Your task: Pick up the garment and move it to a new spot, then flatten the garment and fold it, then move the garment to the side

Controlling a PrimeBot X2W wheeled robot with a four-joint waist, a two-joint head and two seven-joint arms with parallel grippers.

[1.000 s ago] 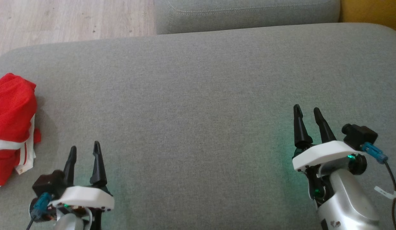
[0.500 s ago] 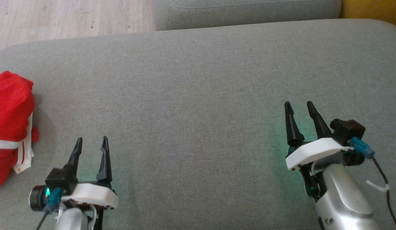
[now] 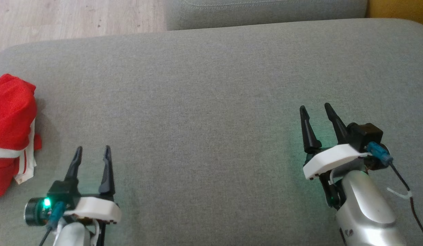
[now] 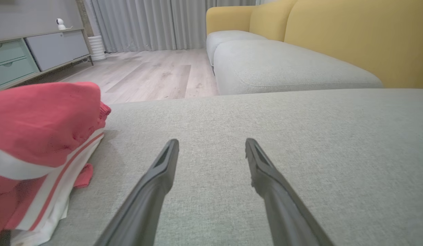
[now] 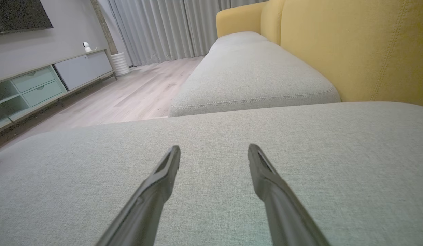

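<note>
The garment (image 3: 11,130), red with white bands and thin red stripes, sits gathered in a compact heap on the grey sofa cushion (image 3: 211,85). It is at the 9 o'clock edge of the head view, where the frame cuts part of it off. The left end effector (image 3: 92,148) is over the cushion at about 7 o'clock in that view. Its two dark fingers (image 3: 107,167) are spread apart with nothing between them, pointing toward 12 o'clock. From it the garment lies at roughly 10 o'clock — near but apart, with a strip of bare cushion between the cloth and the nearer finger. In the left wrist view the heap takes up the 9 o'clock side. Its white hem with red stripes drapes down onto the cushion just beside that finger, not touching it. The right end effector (image 3: 314,106) stands at about 4 o'clock in the head view, likewise open and empty, its fingers leaning slightly toward 11 o'clock. The garment is well apart from it, far across the cushion toward 9 o'clock. Past the cushion at 12 o'clock sits a second grey cushion (image 3: 266,12), with pale wood floor (image 3: 78,17) at 11 o'clock and a yellow backrest (image 3: 399,8) at 1 o'clock.
</note>
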